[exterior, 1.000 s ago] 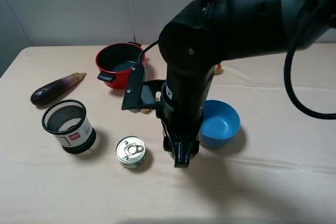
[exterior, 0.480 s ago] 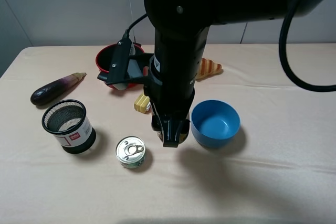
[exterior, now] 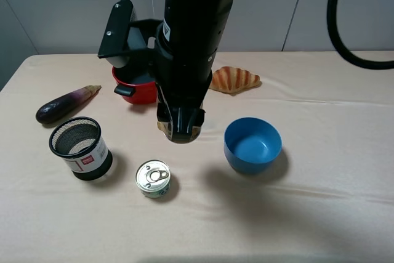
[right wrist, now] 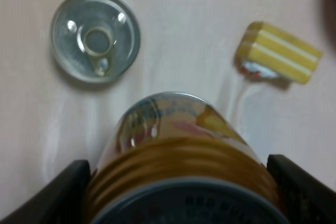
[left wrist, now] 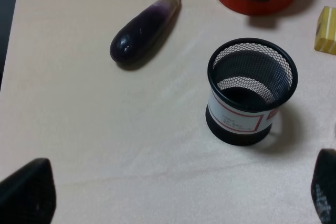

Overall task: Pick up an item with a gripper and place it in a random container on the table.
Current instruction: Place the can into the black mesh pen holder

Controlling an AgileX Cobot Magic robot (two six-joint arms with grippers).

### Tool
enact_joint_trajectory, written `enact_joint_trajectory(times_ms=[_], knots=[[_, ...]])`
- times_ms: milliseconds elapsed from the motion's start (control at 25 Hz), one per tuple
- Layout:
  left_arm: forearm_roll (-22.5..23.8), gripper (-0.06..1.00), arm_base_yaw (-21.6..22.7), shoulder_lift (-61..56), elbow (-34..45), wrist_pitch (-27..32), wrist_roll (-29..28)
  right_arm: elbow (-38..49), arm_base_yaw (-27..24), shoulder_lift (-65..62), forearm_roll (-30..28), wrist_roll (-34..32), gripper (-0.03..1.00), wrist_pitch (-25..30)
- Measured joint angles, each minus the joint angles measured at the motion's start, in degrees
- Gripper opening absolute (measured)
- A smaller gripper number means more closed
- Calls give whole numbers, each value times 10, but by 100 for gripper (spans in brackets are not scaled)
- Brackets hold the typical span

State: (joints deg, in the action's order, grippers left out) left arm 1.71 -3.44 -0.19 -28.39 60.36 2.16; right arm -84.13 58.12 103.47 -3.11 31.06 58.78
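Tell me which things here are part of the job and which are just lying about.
Job: right gripper, the tall can it holds, red pot, table.
Lying about: flat can, blue bowl, mesh cup, eggplant, pastry, yellow block.

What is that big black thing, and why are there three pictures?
It is a robot with two arms. One picture looks down from a high camera; the other two come from small cameras on the wrists. The right gripper holds a tall can above the table. The left gripper is open and empty, near a mesh cup. Also on the table: a flat can, a blue bowl, a red pot, an eggplant, a pastry and a yellow block.
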Motion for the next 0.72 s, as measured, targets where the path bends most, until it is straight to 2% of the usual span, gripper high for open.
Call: enact_joint_trajectory(times_ms=[200,320,600,720], knots=[[0,99,0,0,0,0,0,-28,0,3,7,17,49,4],[0,99,0,0,0,0,0,-61,0,21,12,20,49,27],[0,99,0,0,0,0,0,-188,0,100,37,22,49,100],[0,99,0,0,0,0,0,-244,0,132,40,24,49,113]])
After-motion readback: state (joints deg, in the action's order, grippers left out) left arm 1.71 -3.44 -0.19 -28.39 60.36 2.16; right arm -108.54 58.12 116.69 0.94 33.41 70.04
